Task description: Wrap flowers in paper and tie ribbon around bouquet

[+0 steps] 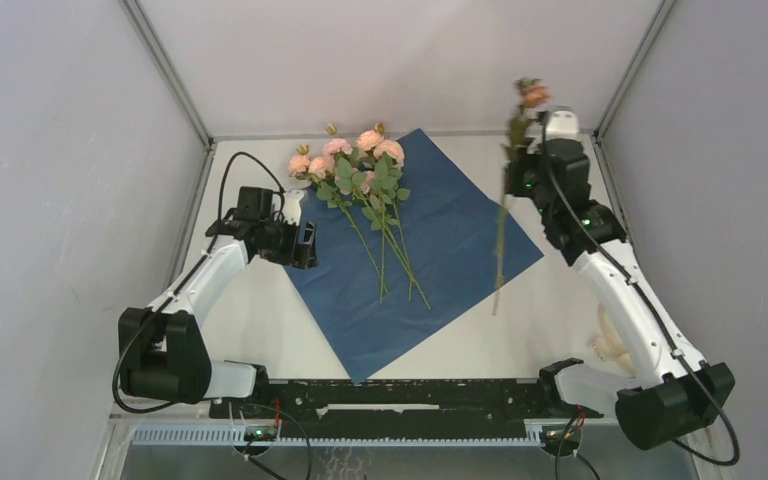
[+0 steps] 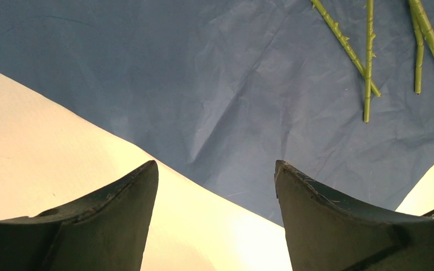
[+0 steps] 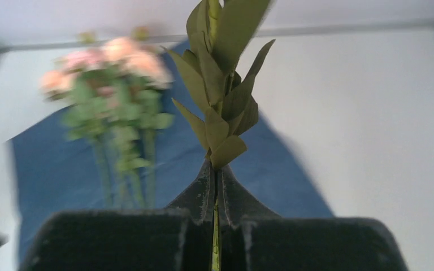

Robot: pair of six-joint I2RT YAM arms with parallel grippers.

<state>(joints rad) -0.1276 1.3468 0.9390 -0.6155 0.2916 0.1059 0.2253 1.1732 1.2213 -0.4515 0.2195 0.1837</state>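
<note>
Flowers [image 1: 360, 170] flat on paper [image 1: 450, 240], blooms at its far-left corner near the table's [image 1: 260, 320] far edge, stems fanning toward paper's middle. Paper dark side up, laid as a diamond mid-table, near corner close to the near edge. One single stem [image 1: 501, 240] off the bunch, up in the air over the paper's right corner, bloom on top, cut end hanging down. Right gripper [image 3: 215, 169] clenched on that stem just under its leaves. Left gripper [image 2: 216, 169] released, fingers [image 2: 118, 209] spread wide, hovering over the paper's left edge, nothing between them. Ribbon [image 1: 608, 345] bunched by the near-right corner, partly hidden behind the right arm.
</note>
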